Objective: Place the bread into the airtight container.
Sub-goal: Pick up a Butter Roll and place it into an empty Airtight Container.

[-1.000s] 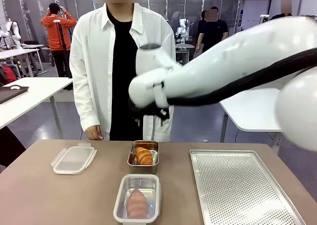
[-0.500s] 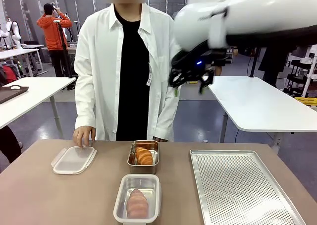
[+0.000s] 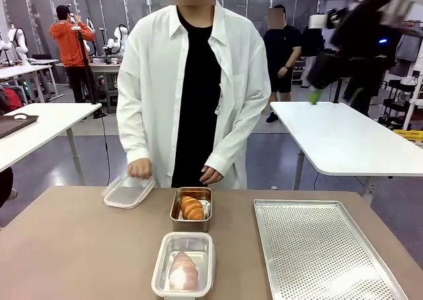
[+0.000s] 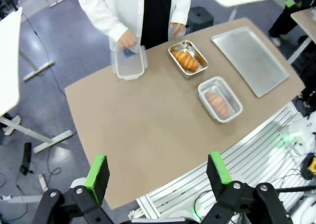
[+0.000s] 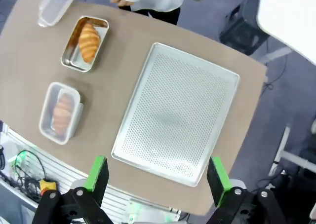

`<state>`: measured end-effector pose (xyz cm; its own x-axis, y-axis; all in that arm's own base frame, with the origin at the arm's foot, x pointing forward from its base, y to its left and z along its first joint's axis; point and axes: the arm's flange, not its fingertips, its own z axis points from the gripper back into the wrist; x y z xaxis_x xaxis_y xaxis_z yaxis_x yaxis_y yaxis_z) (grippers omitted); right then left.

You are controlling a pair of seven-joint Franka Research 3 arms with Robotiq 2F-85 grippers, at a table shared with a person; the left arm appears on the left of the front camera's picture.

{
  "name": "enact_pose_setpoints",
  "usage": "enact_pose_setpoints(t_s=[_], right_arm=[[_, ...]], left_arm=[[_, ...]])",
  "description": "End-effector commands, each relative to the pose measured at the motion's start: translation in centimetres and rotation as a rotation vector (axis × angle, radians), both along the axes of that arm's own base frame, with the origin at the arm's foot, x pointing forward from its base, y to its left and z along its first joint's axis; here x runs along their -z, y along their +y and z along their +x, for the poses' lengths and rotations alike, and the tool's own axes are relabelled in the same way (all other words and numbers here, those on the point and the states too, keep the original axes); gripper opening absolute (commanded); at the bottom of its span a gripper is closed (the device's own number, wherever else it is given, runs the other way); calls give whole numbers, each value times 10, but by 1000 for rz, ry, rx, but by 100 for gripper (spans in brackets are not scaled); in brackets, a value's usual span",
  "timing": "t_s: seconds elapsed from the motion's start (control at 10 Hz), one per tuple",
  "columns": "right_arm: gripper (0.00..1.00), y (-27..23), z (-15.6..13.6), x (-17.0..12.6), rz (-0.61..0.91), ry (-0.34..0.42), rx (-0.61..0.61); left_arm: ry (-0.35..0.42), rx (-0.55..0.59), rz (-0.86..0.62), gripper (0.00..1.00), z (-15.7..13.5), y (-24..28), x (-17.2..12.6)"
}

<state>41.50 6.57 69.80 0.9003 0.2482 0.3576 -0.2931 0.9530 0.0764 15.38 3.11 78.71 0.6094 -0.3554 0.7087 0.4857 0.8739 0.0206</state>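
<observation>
The right gripper (image 3: 334, 92) has been raised clear to the upper right, jaws wide and empty. The lid (image 3: 128, 193) has been lifted from the table's (image 3: 79, 247) far left by the person's hand (image 3: 139, 169), so sealing is judged imminent. The bread (image 3: 183, 271) lies in the airtight container (image 3: 184, 263) at the near edge, centre, long axis near-to-far. The left gripper (image 4: 157, 168) is held high, jaws wide, empty.
</observation>
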Motion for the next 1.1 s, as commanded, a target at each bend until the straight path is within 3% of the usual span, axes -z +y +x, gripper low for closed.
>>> enact_pose_setpoints(t_s=[0.0,0.2,0.3,0.6,0.8,0.9,1.0], right_arm=[[100,-14,-43,2,-7,-95,28],[100,-18,-88,-25,18,-257,19],[100,-12,-98,-34,15,-288,8],[100,11,-102,-38,-23,-239,-19],[100,26,-90,-40,-30,-157,-41],[100,13,-107,-41,-11,-240,-26],[100,13,-107,-41,-11,-240,-26]], left_arm=[[-2,11,7,100,-1,-1,0],[-2,11,7,100,-1,-1,0],[-2,11,7,100,-1,-1,0],[-2,11,7,100,-1,-1,0],[-2,11,7,100,-1,-1,0],[-2,11,7,100,-1,-1,0],[-2,11,7,100,-1,-1,0]])
